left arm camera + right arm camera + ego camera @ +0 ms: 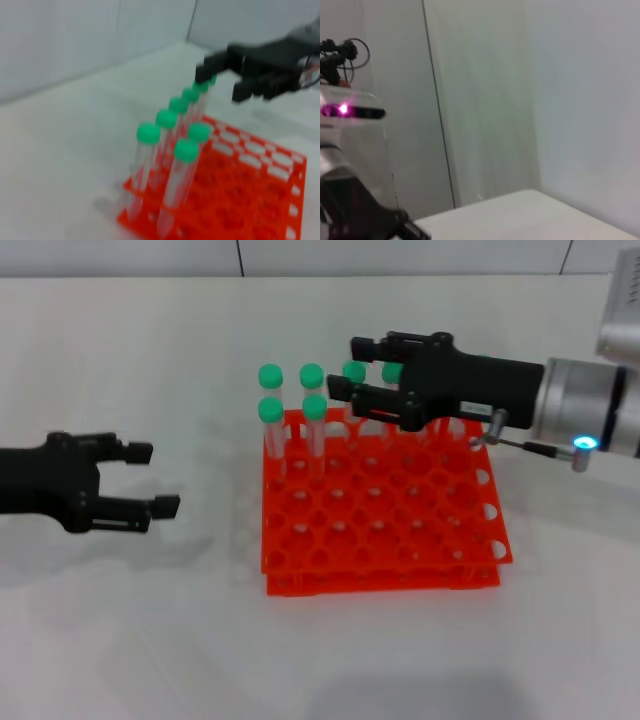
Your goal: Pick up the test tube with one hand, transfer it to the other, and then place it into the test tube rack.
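Note:
The orange-red test tube rack (400,510) stands mid-table and also shows in the left wrist view (250,200). Several green-capped clear tubes stand upright in its far left holes. My right gripper (350,368), on the arm with the blue light, hovers over the rack's back row. It is open, with nothing between its fingers. The left wrist view shows it (221,84) above the tubes' caps (202,86). My left gripper (155,480) is open and empty, left of the rack above the table.
The white table (120,620) stretches around the rack, with a pale wall behind it. Capped tubes (270,410) stand at the rack's far left corner, close to my right gripper's fingers. The right wrist view shows only wall, part of the robot's body and a corner of the white table.

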`<state>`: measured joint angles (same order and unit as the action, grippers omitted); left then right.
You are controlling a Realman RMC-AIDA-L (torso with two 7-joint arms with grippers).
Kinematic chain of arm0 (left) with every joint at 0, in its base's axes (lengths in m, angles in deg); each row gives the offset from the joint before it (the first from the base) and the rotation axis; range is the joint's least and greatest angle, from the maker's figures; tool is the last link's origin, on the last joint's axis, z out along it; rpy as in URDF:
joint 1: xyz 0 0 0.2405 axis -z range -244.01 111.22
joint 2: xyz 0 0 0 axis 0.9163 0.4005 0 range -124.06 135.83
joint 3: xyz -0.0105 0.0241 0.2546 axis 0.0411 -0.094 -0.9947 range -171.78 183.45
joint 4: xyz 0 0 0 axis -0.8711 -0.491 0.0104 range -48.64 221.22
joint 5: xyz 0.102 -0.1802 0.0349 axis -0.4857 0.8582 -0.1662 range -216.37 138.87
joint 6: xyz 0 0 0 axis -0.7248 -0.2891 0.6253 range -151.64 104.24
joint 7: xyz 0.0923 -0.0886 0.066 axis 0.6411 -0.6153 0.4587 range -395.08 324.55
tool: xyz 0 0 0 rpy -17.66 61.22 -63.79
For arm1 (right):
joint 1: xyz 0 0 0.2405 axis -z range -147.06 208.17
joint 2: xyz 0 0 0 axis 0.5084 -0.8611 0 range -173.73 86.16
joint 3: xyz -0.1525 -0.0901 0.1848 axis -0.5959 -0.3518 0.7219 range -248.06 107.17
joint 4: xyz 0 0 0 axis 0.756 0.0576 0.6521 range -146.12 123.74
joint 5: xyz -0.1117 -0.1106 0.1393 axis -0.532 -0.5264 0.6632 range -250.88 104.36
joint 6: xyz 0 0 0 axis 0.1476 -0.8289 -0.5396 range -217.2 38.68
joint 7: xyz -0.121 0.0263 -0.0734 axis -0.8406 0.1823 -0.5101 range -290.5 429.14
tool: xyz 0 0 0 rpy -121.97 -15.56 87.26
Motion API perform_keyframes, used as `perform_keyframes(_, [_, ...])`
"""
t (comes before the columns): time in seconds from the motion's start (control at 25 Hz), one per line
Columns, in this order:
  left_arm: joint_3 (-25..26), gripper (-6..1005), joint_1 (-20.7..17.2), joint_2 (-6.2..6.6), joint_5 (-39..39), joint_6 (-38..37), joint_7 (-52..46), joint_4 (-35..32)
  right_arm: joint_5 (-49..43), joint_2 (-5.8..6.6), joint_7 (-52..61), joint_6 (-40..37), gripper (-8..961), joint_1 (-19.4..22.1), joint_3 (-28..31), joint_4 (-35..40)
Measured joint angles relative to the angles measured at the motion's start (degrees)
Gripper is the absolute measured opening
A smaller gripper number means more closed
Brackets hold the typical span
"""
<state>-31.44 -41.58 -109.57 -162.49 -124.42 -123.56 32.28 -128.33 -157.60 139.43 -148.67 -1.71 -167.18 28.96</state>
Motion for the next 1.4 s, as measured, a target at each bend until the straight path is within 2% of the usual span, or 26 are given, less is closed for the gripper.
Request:
perform_keyframes(0.12, [0.99, 880, -0.03, 0.41, 2.77, -1.12, 0.89, -0.17, -2.34, 1.69, 3.49, -1.27, 571, 0.19, 1.39, 0.01])
perform_keyframes(0.24, [1.11, 880, -0.03, 1.04, 5.76, -2.00, 1.14, -0.39, -8.43, 3.02, 7.76, -3.66, 571, 0.36, 5.75, 0.04])
perform_keyframes(0.4, [1.14, 880, -0.01, 1.71, 9.79, -3.20, 1.23, -0.47, -17.52, 3.40, 11.66, -7.49, 572, 1.77, 13.63, 1.93])
perform_keyframes(0.52, [1.15, 880, 0.02, 1.79, 11.97, -3.56, 1.27, -0.49, -24.62, 3.24, 14.54, -10.00, 572, 3.44, 19.67, 4.89])
perform_keyframes(0.68, [1.37, 880, 0.02, 1.61, 13.13, -3.61, 1.29, -0.49, -28.86, 2.96, 15.55, -12.67, 571, 5.32, 25.26, 6.53])
perform_keyframes(0.96, [1.68, 880, -0.16, 1.13, 14.04, -3.61, 1.28, -0.11, -29.15, 3.61, 15.62, -13.72, 570, 7.24, 26.73, 6.57])
perform_keyframes(1.4, [1.78, 880, -0.20, 0.63, 14.06, -3.61, 1.00, -0.05, -29.84, 3.64, 15.52, -13.80, 570, 7.70, 26.95, 6.24])
